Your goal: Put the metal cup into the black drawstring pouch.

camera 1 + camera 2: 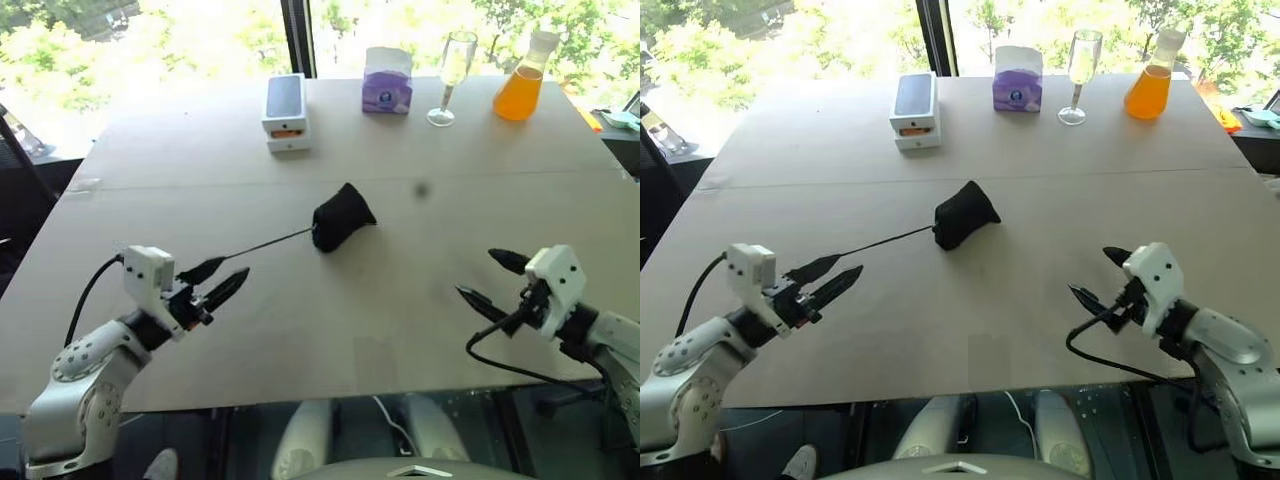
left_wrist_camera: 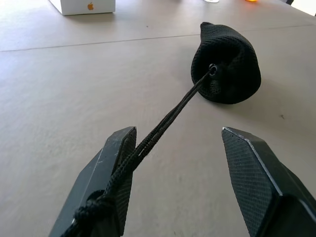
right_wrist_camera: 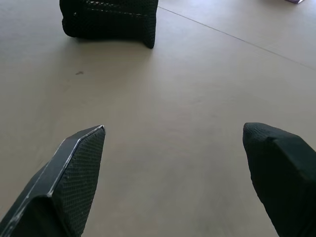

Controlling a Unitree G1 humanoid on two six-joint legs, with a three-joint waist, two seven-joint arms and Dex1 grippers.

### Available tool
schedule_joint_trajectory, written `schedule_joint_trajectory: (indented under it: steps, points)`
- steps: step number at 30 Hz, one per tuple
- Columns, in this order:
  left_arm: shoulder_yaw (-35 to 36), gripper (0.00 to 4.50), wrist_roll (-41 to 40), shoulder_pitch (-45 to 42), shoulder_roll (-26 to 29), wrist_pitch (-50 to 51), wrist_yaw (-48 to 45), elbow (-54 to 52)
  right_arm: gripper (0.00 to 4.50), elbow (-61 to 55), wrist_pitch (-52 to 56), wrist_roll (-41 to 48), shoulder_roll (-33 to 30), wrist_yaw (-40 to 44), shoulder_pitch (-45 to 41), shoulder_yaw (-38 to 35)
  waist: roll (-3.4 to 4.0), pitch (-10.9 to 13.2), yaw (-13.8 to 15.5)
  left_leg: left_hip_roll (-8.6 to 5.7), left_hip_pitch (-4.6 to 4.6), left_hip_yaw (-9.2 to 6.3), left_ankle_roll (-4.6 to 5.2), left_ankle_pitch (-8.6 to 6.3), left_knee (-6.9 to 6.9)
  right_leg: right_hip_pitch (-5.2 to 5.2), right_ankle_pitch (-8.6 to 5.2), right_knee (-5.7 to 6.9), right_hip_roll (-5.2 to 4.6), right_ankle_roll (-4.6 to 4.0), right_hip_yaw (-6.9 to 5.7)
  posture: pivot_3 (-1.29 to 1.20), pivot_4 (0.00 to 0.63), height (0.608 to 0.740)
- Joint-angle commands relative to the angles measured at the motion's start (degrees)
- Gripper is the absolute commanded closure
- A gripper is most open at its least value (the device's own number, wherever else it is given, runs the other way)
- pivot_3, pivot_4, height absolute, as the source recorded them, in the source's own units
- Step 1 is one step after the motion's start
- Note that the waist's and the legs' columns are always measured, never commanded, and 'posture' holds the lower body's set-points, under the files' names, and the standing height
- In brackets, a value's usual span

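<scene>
On the table [image 1: 300, 330], the black drawstring pouch [image 1: 340, 217] lies closed

A wide table [image 1: 200, 150] with a pale beige matte top takes up most of the room in sight, a thin seam running across it from 9 to 3 o'clock. Behind its far edge, at 12 o'clock, stands a window [image 1: 180, 30] with a dark upright frame post [image 1: 297, 38], and through the glass come sunlit green trees. Strong daylight washes over the far half of the tabletop. Below the near edge, at 6 o'clock, lies a dark floor [image 1: 470, 425].
</scene>
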Motion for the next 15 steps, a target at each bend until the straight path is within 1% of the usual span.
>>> schedule_joint_trajectory:
  steps: [1,5,7,9,10,11,12,13,15]
  points:
    - [3.6,1.69,-2.99,2.33,1.09,-0.4,0.04,-4.13,0.07,-2.99,-1.74,2.74,-1.29,2.02,1.48,-3.6,0.0,0.0,0.0,0.01,0.16,0.0,0.01,-0.01,-0.04,0.19,0.0,-0.08,0.0,-0.01,-0.01,0.0,0.15,0.74]
    - [2.99,1.69,-3.2,5.23,1.44,-0.42,-0.01,-4.79,0.07,-3.09,-1.47,3.29,-2.11,2.17,1.86,-3.6,0.02,0.0,-0.01,0.07,0.71,0.01,0.06,-0.04,-0.22,0.77,-0.01,-0.43,0.04,-0.01,-0.01,0.0,0.15,0.74]
    - [2.15,1.69,-3.75,5.65,1.86,-0.31,-0.45,-4.77,0.07,-3.11,-1.31,3.28,-2.26,1.95,1.52,-3.06,0.01,0.0,0.03,0.14,0.72,0.02,0.07,-0.05,-0.22,0.84,-0.01,-0.58,0.08,-0.02,-0.03,0.0,0.15,0.74]
    - [1.82,1.69,-6.2,5.24,2.48,0.36,-2.26,-4.53,0.07,-3.01,-1.13,3.3,-2.23,1.53,0.87,-2.46,0.01,0.0,0.11,0.14,0.72,0.03,0.09,-0.06,-0.22,0.84,-0.01,-0.62,0.07,-0.02,-0.03,0.0,0.15,0.74]
    - [1.42,1.17,-5.35,4.49,2.56,-0.42,-1.7,-4.22,0.0,-2.92,-1.18,3.32,-2.17,1.4,0.68,-2.33,0.02,0.0,0.15,0.14,0.71,0.02,0.09,-0.06,-0.23,0.84,-0.01,-0.61,0.07,-0.02,-0.05,0.0,0.15,0.74]
    - [1.04,0.85,-4.06,3.76,2.58,-1.26,-0.74,-3.85,0.0,-2.86,-1.28,3.34,-2.08,1.28,0.61,-2.32,0.02,0.0,0.19,0.14,0.71,0.02,0.09,-0.06,-0.23,0.84,-0.01,-0.62,0.07,-0.02,-0.05,0.0,0.15,0.74]
    - [0.45,0.34,-2.48,2.96,2.63,-1.82,0.5,-3.42,0.0,-2.78,-1.34,3.36,-2.03,1.24,0.53,-2.25,0.01,0.0,0.2,0.14,0.71,0.01,0.09,-0.06,-0.23,0.84,-0.01,-0.62,0.07,-0.02,-0.06,0.0,0.15,0.74]
    - [0.04,0.02,-1.42,2.52,2.69,-2.12,1.23,-3.15,0.0,-2.73,-1.38,3.38,-2.01,1.19,0.49,-2.2,0.02,0.0,0.2,0.14,0.71,0.01,0.09,-0.06,-0.23,0.84,-0.01,-0.62,0.07,-0.02,-0.07,0.0,0.15,0.74]
    - [-0.92,0.02,-0.67,2.09,2.69,-2.57,1.23,-2.97,0.0,-2.6,-1.78,3.22,-1.89,1.2,0.69,-2.01,0.01,0.0,0.15,0.14,0.71,0.02,0.09,-0.07,-0.25,0.84,-0.01,-0.63,0.07,-0.02,-0.06,0.0,0.15,0.74]
